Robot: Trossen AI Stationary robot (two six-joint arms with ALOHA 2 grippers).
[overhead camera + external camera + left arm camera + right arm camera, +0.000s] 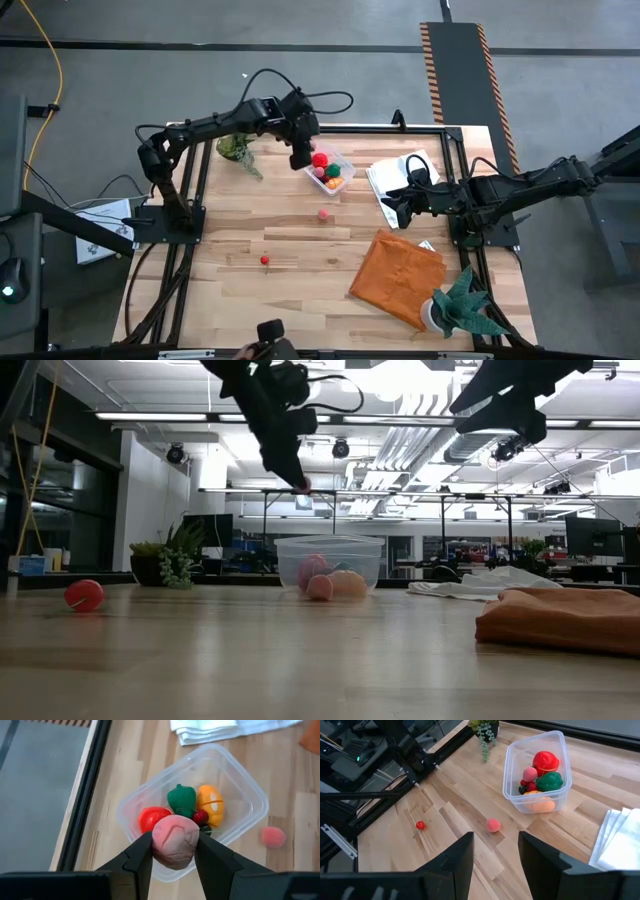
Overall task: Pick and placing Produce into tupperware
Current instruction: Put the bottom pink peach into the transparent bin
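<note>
Pink produce piece (175, 841) sat clamped in the left gripper (172, 851) jaws, above the tupperware (248, 785) holding red, green and orange pieces. Right gripper (495, 851) jaws stood apart, empty, over bare surface (300, 290); white cloth (400, 178) beyond.

A grey floor (330, 20) is surrounding the wooden counter (300, 290), and a black-and-orange striped strip (465, 60) is running across that floor past the counter's far right corner. A yellow cable (52, 60) is trailing over the floor at the left. In the low view, long ceiling lights (150, 417) are glowing under a white ceiling crossed by pipes and ducts (400, 450). A white wall (150, 490) is standing at the left, with a dark monitor (215, 530) beside it. Desks with screens (590, 535) are filling the far right.
</note>
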